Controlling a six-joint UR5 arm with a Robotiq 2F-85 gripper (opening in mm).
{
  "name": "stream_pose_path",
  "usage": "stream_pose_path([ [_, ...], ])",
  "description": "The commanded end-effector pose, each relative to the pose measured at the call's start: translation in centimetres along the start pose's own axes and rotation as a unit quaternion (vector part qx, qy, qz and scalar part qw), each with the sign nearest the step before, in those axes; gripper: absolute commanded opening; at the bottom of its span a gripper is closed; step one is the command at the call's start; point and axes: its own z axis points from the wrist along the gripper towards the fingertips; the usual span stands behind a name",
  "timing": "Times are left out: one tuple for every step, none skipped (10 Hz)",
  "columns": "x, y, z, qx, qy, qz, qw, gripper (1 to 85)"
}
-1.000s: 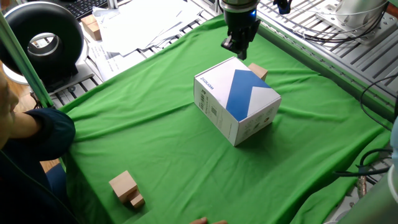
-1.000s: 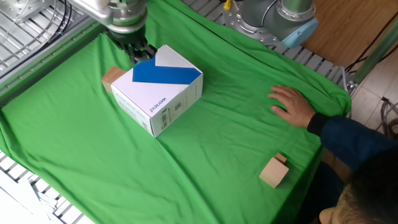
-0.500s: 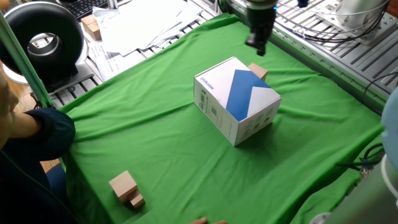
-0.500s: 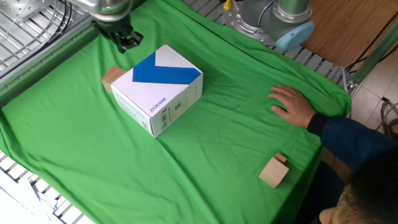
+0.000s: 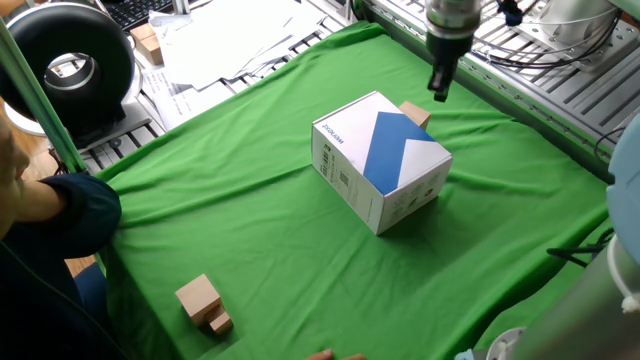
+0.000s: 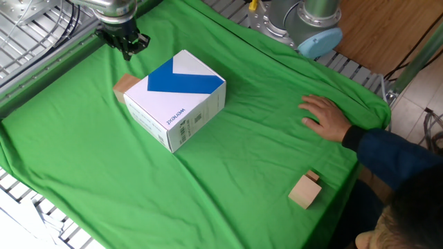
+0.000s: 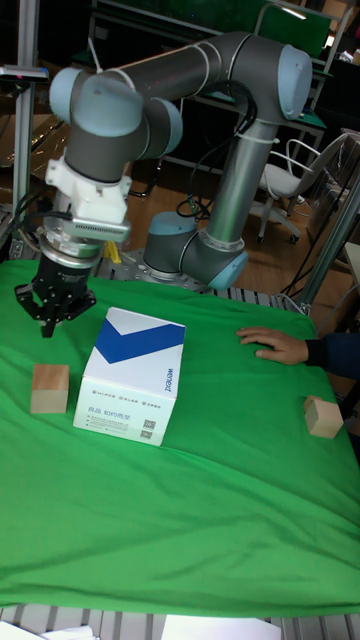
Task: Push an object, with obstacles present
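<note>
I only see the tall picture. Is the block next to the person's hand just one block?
Observer: No. The other fixed view shows a tinier block touching the bigger block.
Operator: What's off to the side of the green cloth?
Observer: One fixed view shows loose papers and a big black ring lying past its edge.

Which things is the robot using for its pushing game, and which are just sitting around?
For the game:
small wooden cube, the thing to push
white box with the blue band, the obstacle beside it
gripper, up near the cube

Just sitting around:
tan block with a tinier block
person's hand on the green cloth
papers
</note>
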Motion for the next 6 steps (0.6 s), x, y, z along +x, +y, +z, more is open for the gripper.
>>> stream_pose_path([
  [-0.3,0.7,2.0,-0.02,-0.026,-0.025,0.9991,17.7],
  [-0.7,1.3,2.5,-0.031,-0.036,-0.027,0.9985,23.3],
  [-0.8,1.7,2.9,-0.038,-0.04,-0.03,0.998,29.3],
  [-0.9,1.8,3.2,-0.039,-0.043,-0.033,0.9978,33.0],
  [-1.1,2.3,3.2,-0.047,-0.047,-0.035,0.9972,36.0],
  [-1.5,2.8,3.3,-0.058,-0.055,-0.036,0.9962,41.3],
])
